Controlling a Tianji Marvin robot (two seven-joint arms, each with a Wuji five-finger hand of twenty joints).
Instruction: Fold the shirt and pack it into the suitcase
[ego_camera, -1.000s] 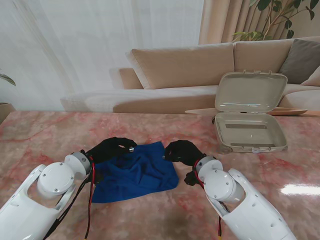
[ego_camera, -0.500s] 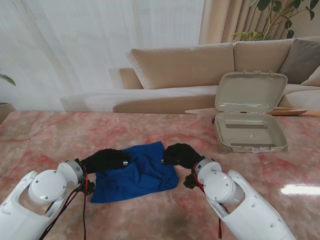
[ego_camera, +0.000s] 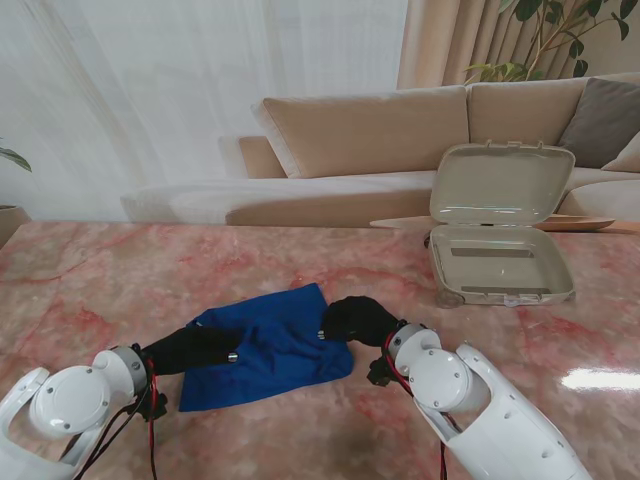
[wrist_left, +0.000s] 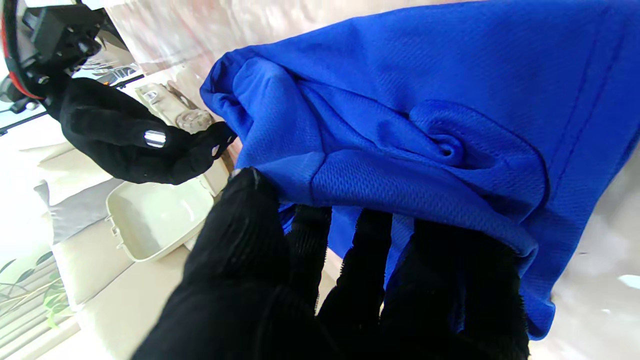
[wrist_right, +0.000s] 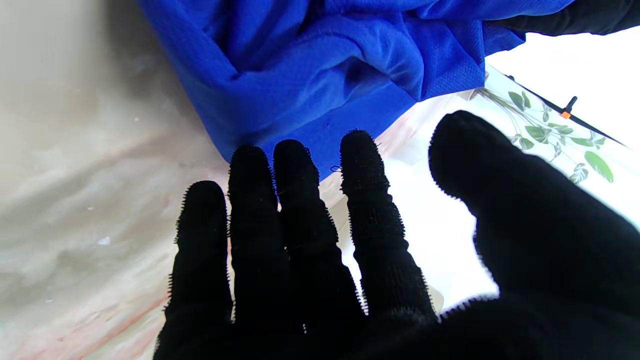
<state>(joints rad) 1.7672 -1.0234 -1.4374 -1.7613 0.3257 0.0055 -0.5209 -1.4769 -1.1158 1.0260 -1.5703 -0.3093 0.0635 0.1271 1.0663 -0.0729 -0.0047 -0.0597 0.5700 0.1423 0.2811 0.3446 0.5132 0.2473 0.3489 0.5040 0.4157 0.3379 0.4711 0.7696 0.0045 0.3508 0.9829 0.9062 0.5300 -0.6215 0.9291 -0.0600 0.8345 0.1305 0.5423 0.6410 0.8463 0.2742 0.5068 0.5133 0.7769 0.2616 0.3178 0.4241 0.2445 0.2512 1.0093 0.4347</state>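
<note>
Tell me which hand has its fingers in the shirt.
The left hand: its fingers are tucked into the blue shirt. The right hand is spread open beside it.

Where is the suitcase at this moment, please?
In the stand's view the suitcase lies open on the right side of the table, farther from me than the right hand and apart from the blue shirt.

Left hand (ego_camera: 195, 347) extended low from a near-flat arm, thumb and fingers (wrist_left: 360, 260) closed on cloth. Right hand (ego_camera: 352, 320) palm down at the cloth's edge, fingers (wrist_right: 295, 200) straight and together, thumb apart, holding nothing.
</note>
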